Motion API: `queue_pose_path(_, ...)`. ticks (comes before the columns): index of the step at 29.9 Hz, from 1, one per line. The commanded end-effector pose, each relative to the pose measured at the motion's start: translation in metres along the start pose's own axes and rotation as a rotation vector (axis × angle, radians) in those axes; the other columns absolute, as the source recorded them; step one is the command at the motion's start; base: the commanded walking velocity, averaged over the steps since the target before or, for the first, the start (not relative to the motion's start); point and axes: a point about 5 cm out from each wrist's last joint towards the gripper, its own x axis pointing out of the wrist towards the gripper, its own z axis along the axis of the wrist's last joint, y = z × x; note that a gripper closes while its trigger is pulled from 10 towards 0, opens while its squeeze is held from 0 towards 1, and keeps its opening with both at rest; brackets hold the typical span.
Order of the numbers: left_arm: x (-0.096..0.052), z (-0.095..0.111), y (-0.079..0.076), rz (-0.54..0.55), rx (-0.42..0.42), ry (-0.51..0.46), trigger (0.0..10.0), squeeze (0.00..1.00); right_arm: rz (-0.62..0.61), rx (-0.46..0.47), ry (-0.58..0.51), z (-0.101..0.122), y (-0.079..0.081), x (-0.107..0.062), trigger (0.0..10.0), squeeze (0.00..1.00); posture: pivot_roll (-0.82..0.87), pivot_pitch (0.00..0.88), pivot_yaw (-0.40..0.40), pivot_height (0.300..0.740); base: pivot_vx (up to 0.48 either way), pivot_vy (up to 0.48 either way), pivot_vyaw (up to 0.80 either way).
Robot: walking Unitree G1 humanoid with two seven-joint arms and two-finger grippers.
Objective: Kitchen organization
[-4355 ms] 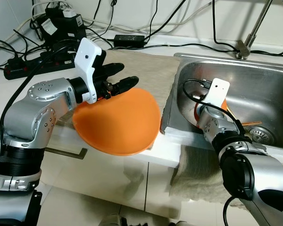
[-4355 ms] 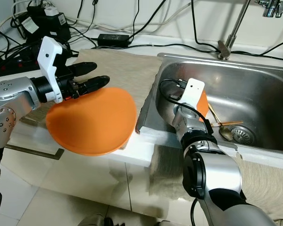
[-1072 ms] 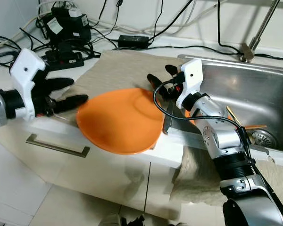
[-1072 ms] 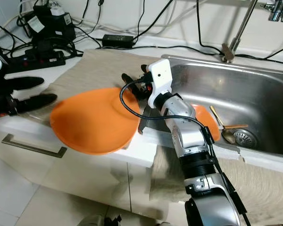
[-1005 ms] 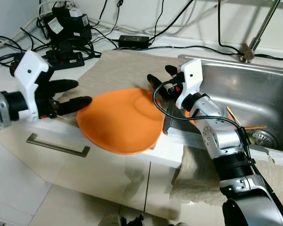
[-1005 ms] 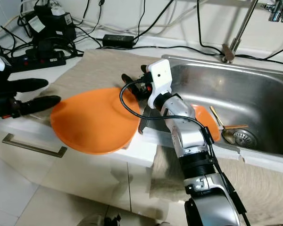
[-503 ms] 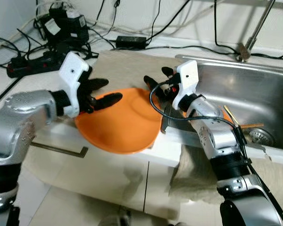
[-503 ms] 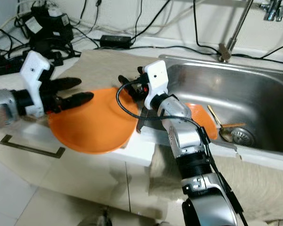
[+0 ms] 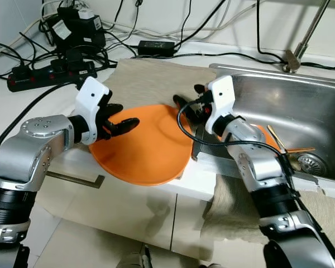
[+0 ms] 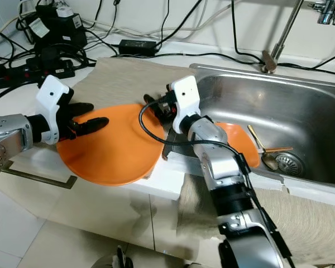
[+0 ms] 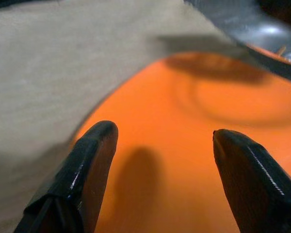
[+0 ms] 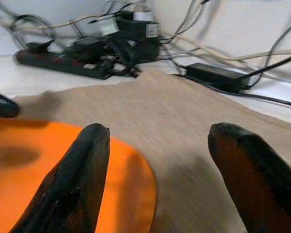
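A large orange plate (image 9: 142,148) lies flat on the beige cloth (image 9: 151,84), its near rim hanging over the counter's front edge. My left gripper (image 9: 123,116) is open at the plate's left rim. In the left wrist view both black fingers (image 11: 87,165) spread wide just above the orange surface. My right gripper (image 9: 188,96) is also open, at the plate's far right rim beside the sink's corner, with the cloth between its fingers (image 12: 77,174). A second orange dish (image 10: 237,139) lies in the sink with a spoon (image 10: 268,153) beside it.
The steel sink (image 9: 324,100) is on the right, with the faucet stem (image 9: 301,44) behind it. A power strip (image 9: 44,75), adapters and cables crowd the back left of the counter. A towel (image 9: 234,206) hangs over the front edge, and a drawer handle (image 9: 72,178) is below the plate.
About a second ago my left gripper was off to the left of the plate; it has come in over the left rim. The right gripper has stayed by the far right rim.
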Motion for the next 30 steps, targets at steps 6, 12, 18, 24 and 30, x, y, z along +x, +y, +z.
queue_pose_path(6,0.002,-0.003,0.002,-0.013,-0.019,0.025,10.0,0.00,0.064,-0.031,0.012,0.020,-0.014,-0.027,10.0,0.00,0.08,0.037,0.035,0.740,0.000,0.000,0.00)
queue_pose_path(12,0.003,0.000,-0.001,-0.047,-0.020,0.025,10.0,0.00,0.123,-0.043,0.032,0.038,-0.012,-0.046,10.0,0.00,0.07,0.040,0.044,0.740,0.000,0.000,0.00)
queue_pose_path(18,0.013,0.000,-0.013,-0.116,-0.017,0.052,10.0,0.00,0.193,0.029,0.051,0.031,0.000,-0.047,10.0,0.00,0.06,0.044,0.052,0.740,0.000,0.000,0.00)
queue_pose_path(24,0.020,-0.006,-0.018,-0.144,-0.044,0.100,10.0,0.00,0.233,0.076,0.109,0.015,0.013,-0.051,10.0,0.00,0.06,0.048,0.050,0.740,0.000,0.000,0.00)
queue_pose_path(30,0.026,-0.009,-0.019,-0.141,-0.035,0.133,10.0,0.00,0.232,0.123,0.112,0.010,0.017,-0.050,10.0,0.00,0.06,0.043,0.055,0.740,0.000,0.000,0.00)
